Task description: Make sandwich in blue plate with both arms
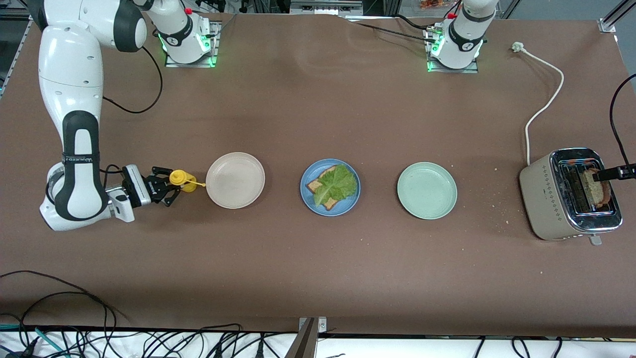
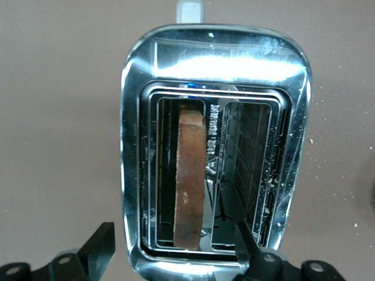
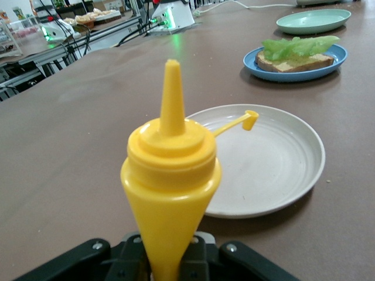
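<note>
The blue plate [image 1: 306, 198] [image 3: 337, 60] sits mid-table and holds the sandwich as it stands: one brown toast slice [image 1: 315, 186] with a green lettuce leaf [image 1: 338, 184] [image 3: 296, 47] on top. Another toast slice [image 1: 597, 194] [image 2: 190, 175] stands upright in one slot of the chrome-topped toaster [image 1: 549, 196] [image 2: 217, 58] at the left arm's end of the table. My left gripper [image 1: 613, 173] [image 2: 176, 249] hangs over the toaster, open, its fingers apart on either side of that slice. My right gripper [image 1: 170, 188] [image 3: 170, 260] is shut on a yellow squeeze bottle [image 1: 180, 179] [image 3: 171, 175], nozzle up.
An empty beige plate [image 1: 235, 180] [image 3: 275, 170] lies beside the bottle, and an empty pale green plate [image 1: 427, 190] [image 3: 313, 20] lies between the blue plate and the toaster. A white cord [image 1: 544, 107] runs from the toaster toward the left arm's base. Crumbs lie around the toaster.
</note>
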Robot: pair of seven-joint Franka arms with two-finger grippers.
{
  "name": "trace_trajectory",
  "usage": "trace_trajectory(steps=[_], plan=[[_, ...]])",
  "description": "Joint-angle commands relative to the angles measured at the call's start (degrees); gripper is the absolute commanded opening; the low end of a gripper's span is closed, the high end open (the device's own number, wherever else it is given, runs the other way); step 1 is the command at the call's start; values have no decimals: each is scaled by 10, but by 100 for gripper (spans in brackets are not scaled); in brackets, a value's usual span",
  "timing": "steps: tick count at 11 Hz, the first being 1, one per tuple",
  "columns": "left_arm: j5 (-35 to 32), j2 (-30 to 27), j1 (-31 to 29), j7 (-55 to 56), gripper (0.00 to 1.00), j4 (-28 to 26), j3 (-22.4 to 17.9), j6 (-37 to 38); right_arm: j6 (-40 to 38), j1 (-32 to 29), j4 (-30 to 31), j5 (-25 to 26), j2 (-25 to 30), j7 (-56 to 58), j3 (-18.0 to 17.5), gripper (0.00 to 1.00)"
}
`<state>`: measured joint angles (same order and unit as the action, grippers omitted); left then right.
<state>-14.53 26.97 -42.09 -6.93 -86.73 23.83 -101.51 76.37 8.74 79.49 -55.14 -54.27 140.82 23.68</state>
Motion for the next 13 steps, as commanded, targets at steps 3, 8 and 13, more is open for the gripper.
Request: trace_trajectory(steps=[3,8,13], plan=[[-11,27,4,12,65,18,4,1,-25,-17,-6,-6,0,-30,-7,100],[-11,27,3,10,0,18,4,2,-25,-27,-15,13,4,-91,36,100],[-10,-32,0,-22,0,21,9,69,-54,-20,-20,42,50,-317,91,100]])
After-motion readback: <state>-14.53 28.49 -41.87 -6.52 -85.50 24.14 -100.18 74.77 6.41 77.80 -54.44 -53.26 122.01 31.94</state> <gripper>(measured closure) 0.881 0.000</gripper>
